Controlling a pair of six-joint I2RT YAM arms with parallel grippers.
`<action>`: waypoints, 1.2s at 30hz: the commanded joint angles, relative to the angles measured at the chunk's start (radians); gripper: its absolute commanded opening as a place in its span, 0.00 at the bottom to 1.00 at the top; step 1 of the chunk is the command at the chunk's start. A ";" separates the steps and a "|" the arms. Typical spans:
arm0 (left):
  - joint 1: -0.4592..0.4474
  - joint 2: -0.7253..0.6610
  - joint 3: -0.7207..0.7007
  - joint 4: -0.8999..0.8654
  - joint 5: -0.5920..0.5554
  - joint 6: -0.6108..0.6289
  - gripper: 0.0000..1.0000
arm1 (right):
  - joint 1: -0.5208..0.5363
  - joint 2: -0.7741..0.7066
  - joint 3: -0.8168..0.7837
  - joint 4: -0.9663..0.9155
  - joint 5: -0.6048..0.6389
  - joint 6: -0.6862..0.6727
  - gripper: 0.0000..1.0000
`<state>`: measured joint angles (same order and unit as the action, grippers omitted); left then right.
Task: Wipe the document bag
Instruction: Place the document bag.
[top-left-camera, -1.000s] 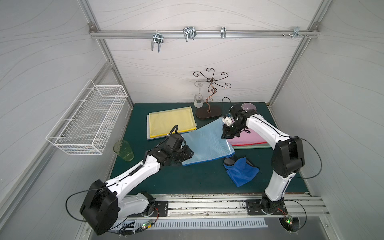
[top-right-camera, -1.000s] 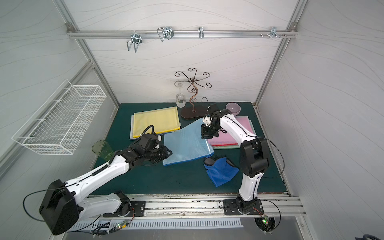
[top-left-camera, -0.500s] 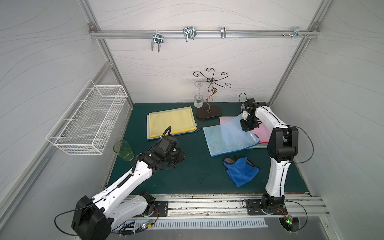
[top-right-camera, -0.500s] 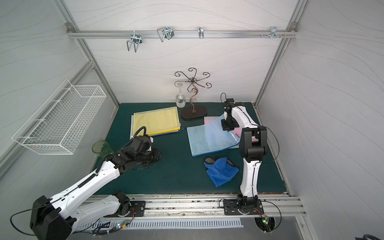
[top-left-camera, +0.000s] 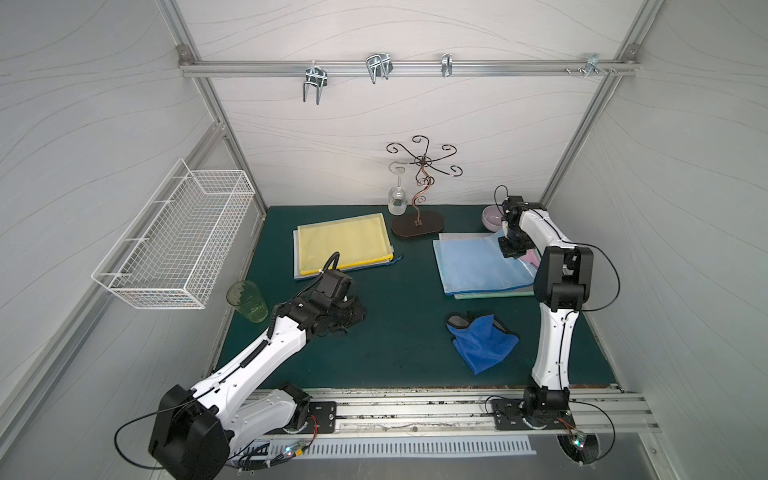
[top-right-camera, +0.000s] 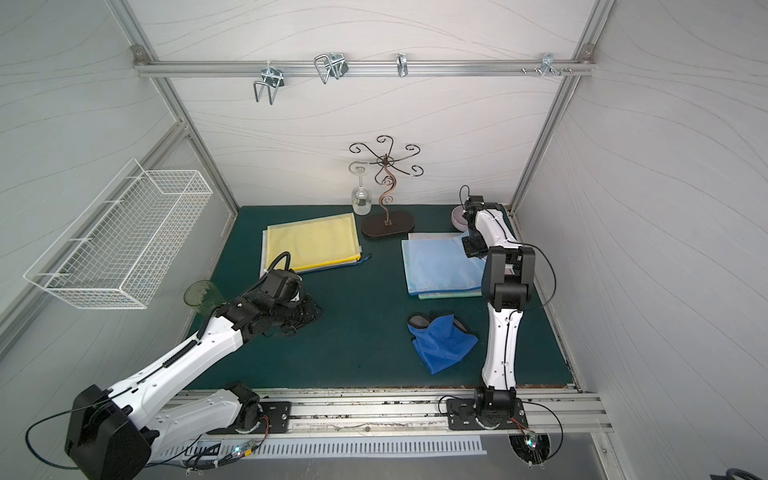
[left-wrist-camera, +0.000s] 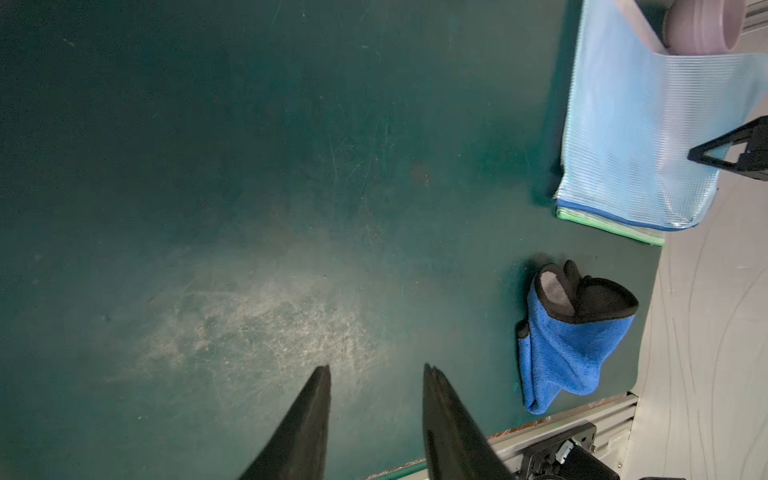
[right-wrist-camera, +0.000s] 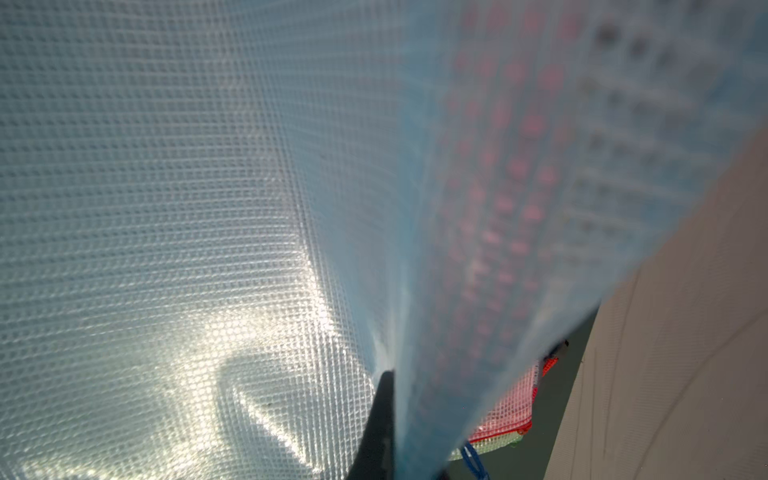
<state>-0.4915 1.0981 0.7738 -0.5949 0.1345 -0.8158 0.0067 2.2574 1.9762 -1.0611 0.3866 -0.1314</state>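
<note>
The blue mesh document bag (top-left-camera: 473, 266) (top-right-camera: 436, 266) lies on a stack of other bags at the right of the green mat. Its far right edge is lifted, and my right gripper (top-left-camera: 512, 249) (top-right-camera: 473, 248) is shut on that edge. In the right wrist view the blue bag (right-wrist-camera: 208, 166) fills the picture, folded over my right gripper (right-wrist-camera: 395, 374). My left gripper (top-left-camera: 357, 313) (left-wrist-camera: 376, 368) hovers open and empty over bare mat at the left. A crumpled blue cloth (top-left-camera: 484, 340) (left-wrist-camera: 569, 345) lies apart near the front right.
A yellow document bag (top-left-camera: 345, 243) lies at the back left and a green cup (top-left-camera: 246, 301) stands by the left wall. A glass stand (top-left-camera: 417, 224), a hanging wine glass (top-left-camera: 397, 199) and a purple bowl (top-left-camera: 491, 218) are at the back. A pink bag (right-wrist-camera: 515, 407) lies under the blue one.
My right gripper has dragged the blue bag from the middle of the mat to the right, onto the stack. My left gripper has stayed open and moved a little to the left.
</note>
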 joint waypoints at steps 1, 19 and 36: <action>0.008 0.030 0.068 0.017 -0.008 0.022 0.40 | -0.029 0.013 0.028 0.034 0.026 -0.001 0.00; 0.012 0.127 0.101 0.053 0.011 0.018 0.40 | -0.036 0.087 0.072 0.064 -0.021 -0.022 0.12; 0.020 0.104 0.092 0.058 -0.010 -0.002 0.41 | 0.003 -0.030 0.049 0.090 0.078 0.105 0.99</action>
<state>-0.4835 1.2194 0.8356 -0.5663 0.1452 -0.8093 -0.0174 2.3070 2.0308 -0.9680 0.4358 -0.0849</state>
